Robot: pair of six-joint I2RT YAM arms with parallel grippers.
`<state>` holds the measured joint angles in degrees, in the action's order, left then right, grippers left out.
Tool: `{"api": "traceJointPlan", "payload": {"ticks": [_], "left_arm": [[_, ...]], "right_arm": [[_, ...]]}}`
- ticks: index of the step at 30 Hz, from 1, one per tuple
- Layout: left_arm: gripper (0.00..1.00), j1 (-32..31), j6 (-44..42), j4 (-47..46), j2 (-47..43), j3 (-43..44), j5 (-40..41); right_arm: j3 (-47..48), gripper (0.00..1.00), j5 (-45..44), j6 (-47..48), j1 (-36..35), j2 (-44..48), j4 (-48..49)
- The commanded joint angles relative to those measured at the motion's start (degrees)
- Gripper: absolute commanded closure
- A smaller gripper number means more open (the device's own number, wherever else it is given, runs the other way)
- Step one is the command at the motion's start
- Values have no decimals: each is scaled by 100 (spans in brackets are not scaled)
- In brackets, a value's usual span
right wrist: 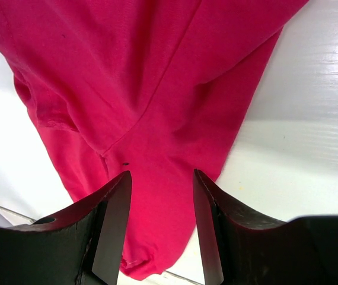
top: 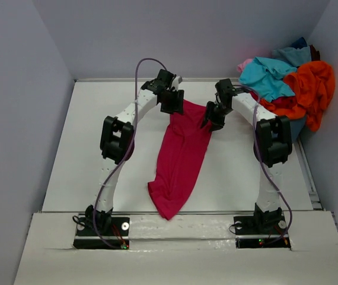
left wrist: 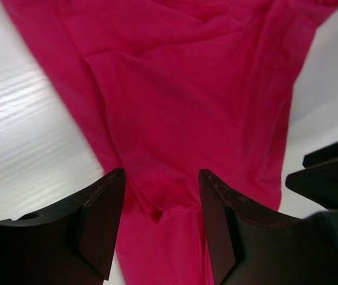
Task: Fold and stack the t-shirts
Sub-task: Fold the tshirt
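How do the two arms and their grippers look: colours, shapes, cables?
The left arm and right arm have white links, blocky black joints and black bases with small lights. A thin purple cable runs along each. The left gripper and right gripper have black, wedge-shaped fingers.

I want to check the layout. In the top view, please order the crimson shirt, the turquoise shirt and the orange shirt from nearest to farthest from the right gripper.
1. crimson shirt, directly at the right gripper, centre.
2. turquoise shirt, left part of the pile, far right.
3. orange shirt, right part of that pile.
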<state>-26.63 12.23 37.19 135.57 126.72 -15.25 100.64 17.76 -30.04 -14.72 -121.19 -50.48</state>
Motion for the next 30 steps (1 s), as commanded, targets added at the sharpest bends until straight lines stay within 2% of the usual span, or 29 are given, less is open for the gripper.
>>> {"api": "traceJointPlan", "payload": {"ticks": [1,4,13,17,23,24,30], "left_arm": [[37,70,7,-676,-400,-384,-1558],[37,123,218,-994,-338,-437,-2516],[37,123,245,-933,48,-358,-2756],[37,176,262,-837,119,-455,-2572],[37,176,262,-739,145,-507,-1756],[37,176,262,-426,285,-525,-1684],[37,229,254,-195,444,-551,-1253]], "right_arm": [[298,49,-79,-98,-92,43,91],[263,49,-97,-160,-92,7,152],[280,49,-211,-414,-92,-177,389],[289,49,-133,-555,-92,-186,530],[403,49,-167,-564,-92,-159,601],[439,49,-185,-573,-92,-177,592],[658,49,-282,-608,-92,-309,530]]}}
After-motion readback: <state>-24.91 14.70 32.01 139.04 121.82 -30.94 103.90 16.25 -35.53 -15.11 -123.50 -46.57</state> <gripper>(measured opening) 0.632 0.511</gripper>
